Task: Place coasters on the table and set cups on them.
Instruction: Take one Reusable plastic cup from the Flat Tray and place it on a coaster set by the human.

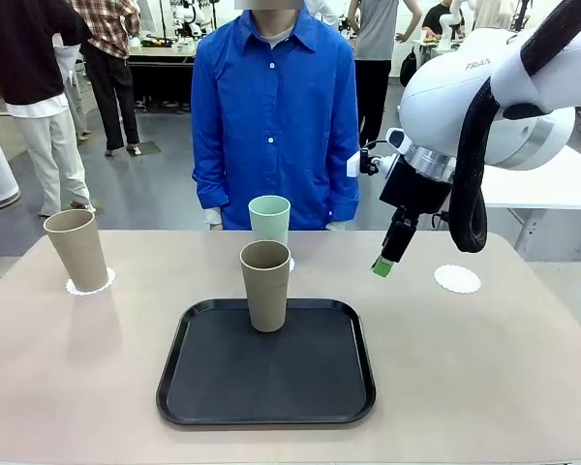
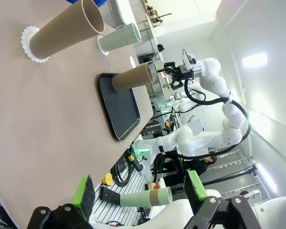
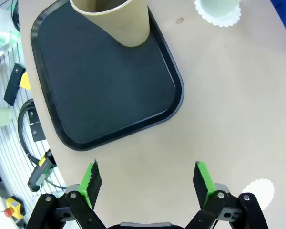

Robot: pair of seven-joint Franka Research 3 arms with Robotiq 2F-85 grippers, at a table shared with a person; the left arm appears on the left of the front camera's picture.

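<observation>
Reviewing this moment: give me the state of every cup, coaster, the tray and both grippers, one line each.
Left tan cup: upright on a coaster.
Mint green cup: upright on a coaster.
Middle tan cup: upright on the black tray, no coaster under it.
Right coaster: flat on the table, bare.
Right gripper: open, holding nothing, above the table.
Left gripper: open, holding nothing.

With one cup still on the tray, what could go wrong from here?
The tan cup on the black tray is tall and narrow-based, so a high or off-centre grasp by the open right claw might tip it. The empty coaster is light paper, and a sliding cup could push it aside.
</observation>
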